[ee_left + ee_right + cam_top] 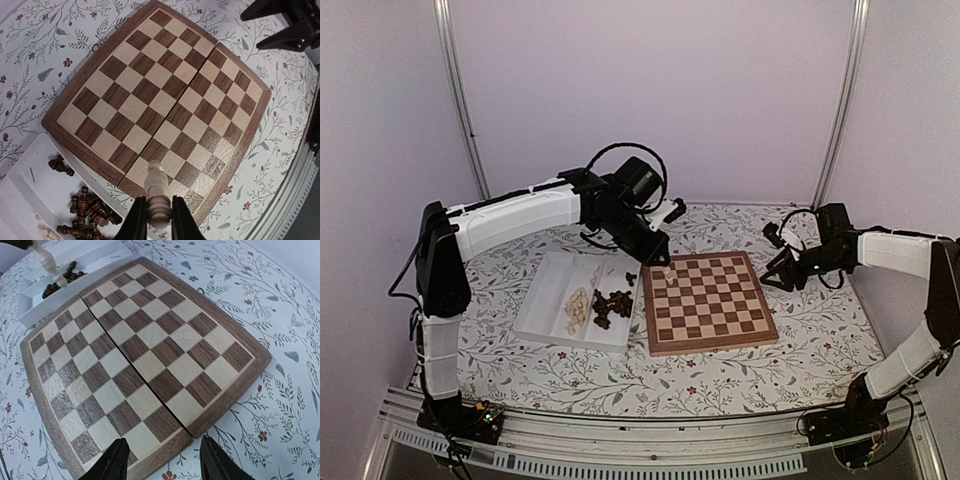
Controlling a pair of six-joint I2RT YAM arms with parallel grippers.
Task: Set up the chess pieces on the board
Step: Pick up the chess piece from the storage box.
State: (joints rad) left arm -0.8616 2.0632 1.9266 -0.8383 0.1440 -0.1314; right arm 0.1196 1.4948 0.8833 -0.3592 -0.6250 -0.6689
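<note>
Left gripper: pinching a cream chess piece at one end, bottom centre of the left wrist view, over the board border.
Right gripper: spread, empty, bottom edge of its view.
Other pieces: cream heap and dark heap in the white tray, left of centre; squares bare.
Handling: likely light, hard, smooth and tippy; grip the waist.
Views: only the top view shows both heaps whole; the right wrist view shows the held piece tilted, upper left.

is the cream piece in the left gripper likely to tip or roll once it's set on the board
Probably tippy: the cream piece looks tall and narrow. Its round turned body would likely roll on the flat board if toppled. Small, so probably light.
</note>
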